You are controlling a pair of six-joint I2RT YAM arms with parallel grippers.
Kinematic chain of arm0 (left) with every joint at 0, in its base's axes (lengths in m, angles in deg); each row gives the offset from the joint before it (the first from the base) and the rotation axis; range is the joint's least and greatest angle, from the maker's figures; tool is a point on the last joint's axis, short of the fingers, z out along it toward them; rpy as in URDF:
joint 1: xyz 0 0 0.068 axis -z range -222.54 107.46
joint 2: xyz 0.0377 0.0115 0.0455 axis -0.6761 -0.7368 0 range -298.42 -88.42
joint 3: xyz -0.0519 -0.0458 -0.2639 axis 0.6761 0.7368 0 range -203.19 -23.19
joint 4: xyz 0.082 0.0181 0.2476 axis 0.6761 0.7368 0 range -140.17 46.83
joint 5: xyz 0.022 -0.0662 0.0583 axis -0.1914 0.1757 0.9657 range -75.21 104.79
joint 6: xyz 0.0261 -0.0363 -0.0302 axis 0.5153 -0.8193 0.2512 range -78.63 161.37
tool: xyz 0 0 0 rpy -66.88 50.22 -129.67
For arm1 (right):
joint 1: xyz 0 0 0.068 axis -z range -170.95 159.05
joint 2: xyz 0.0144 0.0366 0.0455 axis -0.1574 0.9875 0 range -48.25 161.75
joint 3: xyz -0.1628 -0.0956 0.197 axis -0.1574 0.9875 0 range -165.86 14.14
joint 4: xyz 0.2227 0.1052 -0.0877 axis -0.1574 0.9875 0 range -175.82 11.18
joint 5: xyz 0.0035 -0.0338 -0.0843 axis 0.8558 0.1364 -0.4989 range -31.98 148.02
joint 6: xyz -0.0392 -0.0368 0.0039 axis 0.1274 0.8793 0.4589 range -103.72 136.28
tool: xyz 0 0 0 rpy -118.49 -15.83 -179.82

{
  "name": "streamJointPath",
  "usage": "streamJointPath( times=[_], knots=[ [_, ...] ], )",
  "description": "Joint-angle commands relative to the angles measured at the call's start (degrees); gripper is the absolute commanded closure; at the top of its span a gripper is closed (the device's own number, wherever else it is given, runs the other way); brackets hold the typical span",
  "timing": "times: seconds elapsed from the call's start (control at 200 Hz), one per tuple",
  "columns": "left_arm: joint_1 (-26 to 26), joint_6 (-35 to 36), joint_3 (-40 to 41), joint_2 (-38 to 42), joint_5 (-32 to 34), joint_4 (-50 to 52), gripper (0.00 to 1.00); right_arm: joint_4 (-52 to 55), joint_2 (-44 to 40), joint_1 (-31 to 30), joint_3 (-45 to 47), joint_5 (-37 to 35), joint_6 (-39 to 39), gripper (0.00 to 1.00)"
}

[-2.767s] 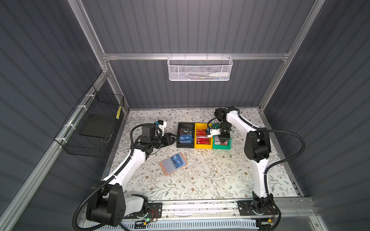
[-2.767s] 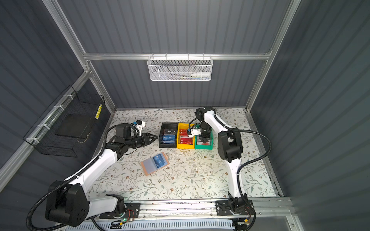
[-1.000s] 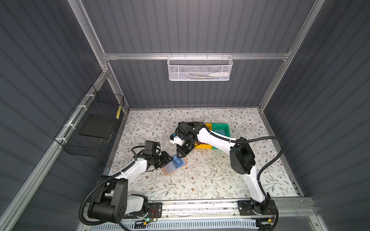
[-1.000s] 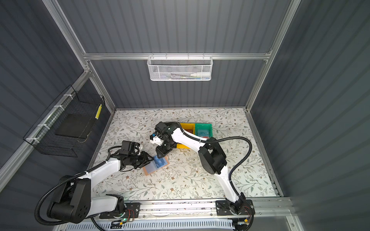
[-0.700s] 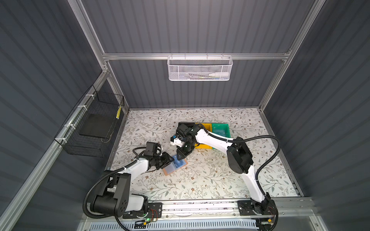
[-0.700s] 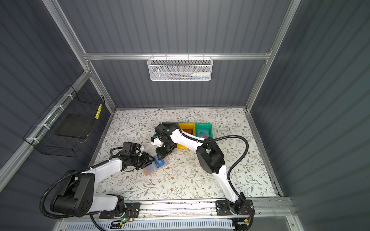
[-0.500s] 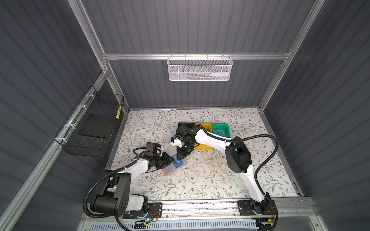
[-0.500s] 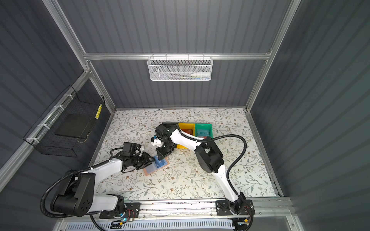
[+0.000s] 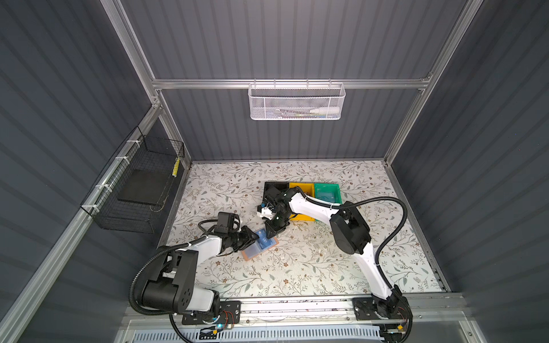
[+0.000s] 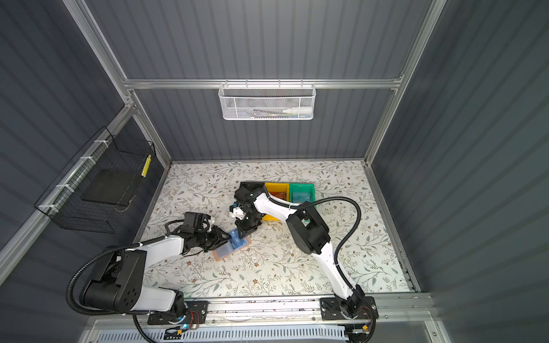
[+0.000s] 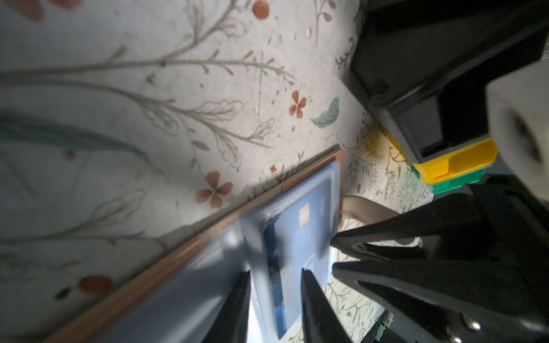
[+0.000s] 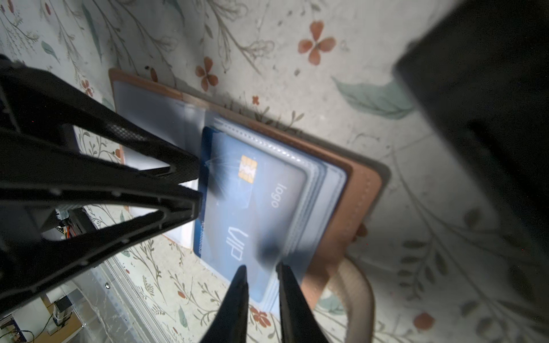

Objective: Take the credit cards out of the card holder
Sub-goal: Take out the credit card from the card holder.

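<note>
Both arms have swung from the bins (image 9: 326, 185) onto the card holder (image 9: 252, 254), left gripper (image 9: 252, 237) at 9 o'clock and right gripper (image 9: 270, 234) at 1, jaws narrowing around the blue card (image 12: 237, 208), grip unconfirmed, extraction seemingly imminent.

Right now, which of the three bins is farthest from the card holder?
The green bin: it ends the row, past the yellow bin and black bin, away from the card holder.

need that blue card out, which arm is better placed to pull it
left, likely: the left gripper sits at the blue card's bare edge; the right gripper straddles an edge under the sleeve
</note>
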Motion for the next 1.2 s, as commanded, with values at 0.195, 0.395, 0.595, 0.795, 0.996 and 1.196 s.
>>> streamJointPath(
  times=[0.195, 0.395, 0.595, 0.795, 0.996, 1.196],
  knots=[
    [-0.33, -0.61, 1.23, -2.46, -1.15, -1.95, 0.79, 0.04, 2.39, 0.18, -0.25, 1.14, -0.7, 0.81],
    [-0.34, -0.74, 1.29, -3.08, -1.33, -2.71, 0.82, -0.03, 2.7, 0.09, -0.13, 2.05, -0.86, 0.83],
    [-0.34, -0.88, 0.92, -4.17, -2.03, -3.75, 0.87, -0.79, 2.84, -0.09, 0.09, 3.1, -1.38, 0.83],
    [-0.3, -0.96, 1.08, -4.12, -2.12, -3.86, 0.91, -0.59, 2.75, -0.09, 0.18, 2.93, -1.21, 0.84],
    [-0.3, -1.04, 0.87, -4.05, -2.2, -3.86, 0.93, -0.44, 2.85, -0.09, 0.13, 3.19, -1.18, 0.83],
    [-0.32, -0.95, 0.74, -3.77, -2.29, -3.7, 0.97, -0.41, 2.84, -0.09, 0.26, 3.28, -1.14, 0.83]
  ],
)
